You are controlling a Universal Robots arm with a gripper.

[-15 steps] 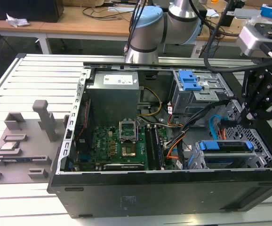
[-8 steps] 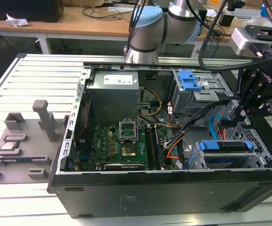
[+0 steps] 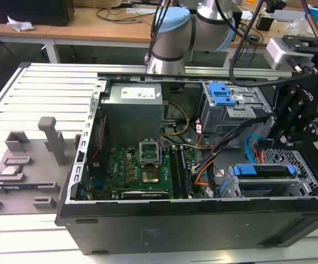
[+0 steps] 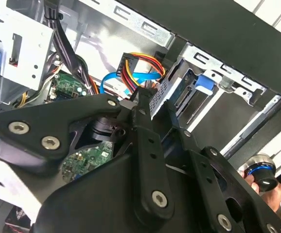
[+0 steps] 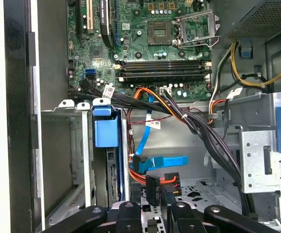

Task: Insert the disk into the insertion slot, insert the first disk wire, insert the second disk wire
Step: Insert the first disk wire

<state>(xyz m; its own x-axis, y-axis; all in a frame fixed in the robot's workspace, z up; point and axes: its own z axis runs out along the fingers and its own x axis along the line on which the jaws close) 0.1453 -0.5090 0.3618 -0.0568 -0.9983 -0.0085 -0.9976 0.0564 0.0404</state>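
Observation:
The disk [image 3: 263, 169] lies in its blue carrier inside the insertion slot [image 3: 305, 165], a perforated silver cage at the case's front corner on the exterior view's right. The first wrist view shows the carrier's blue tab [image 5: 106, 132] seated between the cage walls [image 5: 84, 160]. My gripper [image 5: 162, 188] hangs just behind the disk, shut on the black plug of the first disk wire [image 5: 172, 177], with its orange and red leads. The second disk wire [image 5: 167, 161], flat and light blue, curls loose beside the plug. In the second wrist view my gripper [image 4: 139, 99] sits under that plug [image 4: 131, 62], close to the disk's rear edge [image 4: 172, 94].
A taller grey cage with a blue latch [image 3: 222, 93] stands behind the gripper. A thick black cable bundle [image 5: 203, 131] crosses between the motherboard [image 3: 142, 170] and the cages. The power supply [image 3: 132, 113] fills the back corner. Grey fixture blocks [image 3: 21, 165] sit on the table outside the case.

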